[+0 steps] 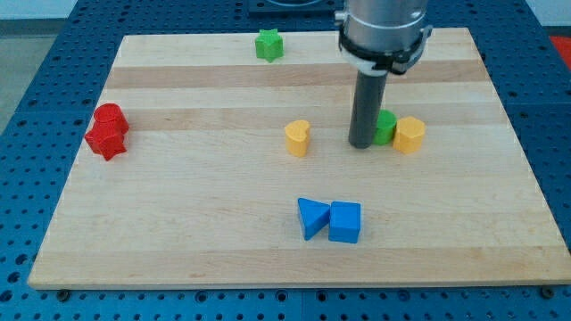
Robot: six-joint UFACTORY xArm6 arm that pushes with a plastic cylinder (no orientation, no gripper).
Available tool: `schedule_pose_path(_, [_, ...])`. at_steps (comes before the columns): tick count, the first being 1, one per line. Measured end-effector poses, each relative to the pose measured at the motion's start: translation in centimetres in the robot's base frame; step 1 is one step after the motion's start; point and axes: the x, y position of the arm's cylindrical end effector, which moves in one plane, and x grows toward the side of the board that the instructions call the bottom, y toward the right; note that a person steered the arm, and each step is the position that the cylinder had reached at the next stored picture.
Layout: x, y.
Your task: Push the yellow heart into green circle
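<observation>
So here's the setup: the yellow heart [297, 138] sits roughly mid-tabletop, a bit toward the far edge, on its own with bare wood all round it. The green circle [386, 127] is off to the view's right of it, mostly hidden behind my tip [361, 144], which is planted right up against the circle's left side, maybe touching, hard to say. A yellow hexagon-ish block [409, 135] sits touching or just beside the circle on its other side.

The relation that matters: the heart lies to the view's left of my tip, and the circle is on the tip's right. So the tip is between the two, on the wrong side for the push. My guess is it needs to swing around to the heart's left side, then shove it rightward toward the circle.

End effector state: it's just a plain rod, nothing to clench or release, and it isn't holding anything.

Other stuff, all well apart from the action: a green star [268, 45] near the far edge, two red blocks [107, 131] stuck together by the left edge, and a blue triangle [311, 217] touching a blue cube [345, 222] toward the near edge.
</observation>
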Motion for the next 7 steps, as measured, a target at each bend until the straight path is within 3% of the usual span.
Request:
schedule_pose_path(3, [-4.4,-1.0])
schedule_pose_path(4, [-8.4,-0.8])
schedule_pose_path(6, [-8.9,1.1])
schedule_pose_path(7, [-5.9,-0.3])
